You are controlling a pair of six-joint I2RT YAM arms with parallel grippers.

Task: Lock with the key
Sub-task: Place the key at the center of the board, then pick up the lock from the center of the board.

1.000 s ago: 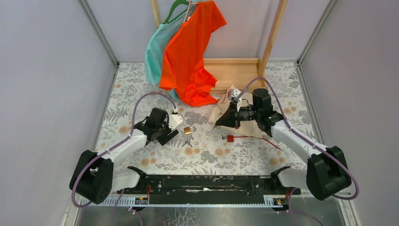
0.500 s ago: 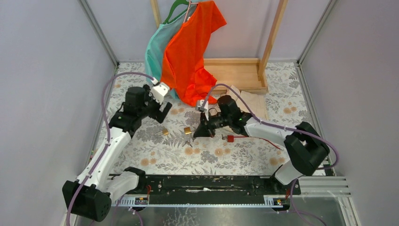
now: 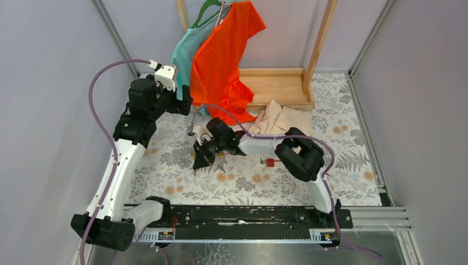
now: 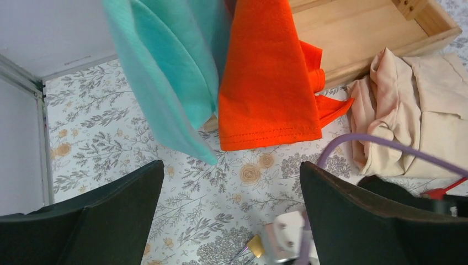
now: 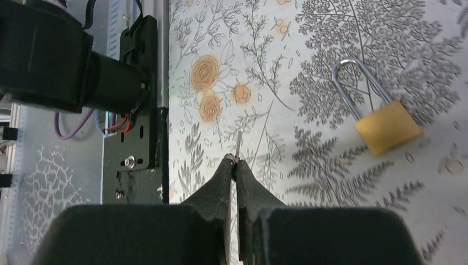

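Note:
A brass padlock (image 5: 388,127) with its silver shackle up lies flat on the flowered tablecloth, up and right of my right gripper (image 5: 235,161) in the right wrist view. That gripper is shut on a thin metal key (image 5: 238,144), whose blade sticks out past the tips, apart from the padlock. In the top view the right gripper (image 3: 197,163) is low over the table's middle left. My left gripper (image 3: 185,105) is raised at the back left, wide open and empty. A brass corner (image 4: 255,245) shows below it in the left wrist view.
An orange shirt (image 3: 223,61) and a teal shirt (image 3: 181,61) hang from a wooden rack with a base (image 3: 273,85) at the back. A beige cloth (image 3: 281,118) lies in front of it. A small red tag on a cord (image 3: 270,162) lies at table centre.
My left arm has lifted and swung from the padlock to the back left. My right arm has swept from the beige cloth leftward across the table, its gripper low and shut.

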